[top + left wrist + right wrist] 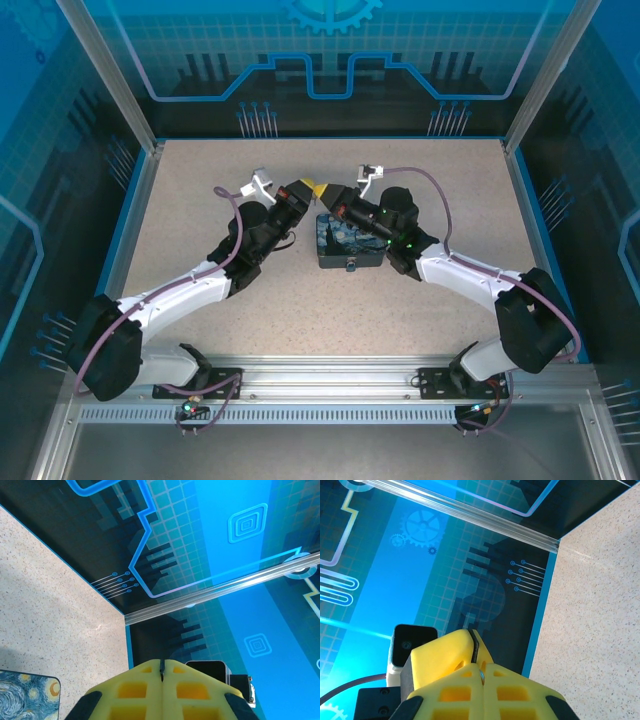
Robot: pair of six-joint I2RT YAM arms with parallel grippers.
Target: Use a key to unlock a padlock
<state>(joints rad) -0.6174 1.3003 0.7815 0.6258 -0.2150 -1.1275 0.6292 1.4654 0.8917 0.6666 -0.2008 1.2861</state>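
Observation:
My two grippers meet tip to tip above the back edge of the Starry Night box. The left gripper is shut, with a thin dark sliver, apparently the key, pinched in the seam of its yellow fingers. The right gripper is shut too. A small metal loop, which looks like the padlock's shackle, shows between its pads; the padlock's blue body is hidden. In the right wrist view the left gripper's yellow fingers press against my right fingertips.
The painted box lies just below the grippers on the speckled beige table. Blue-printed walls and aluminium posts close in the back and sides. Both arms angle inward from the near rail.

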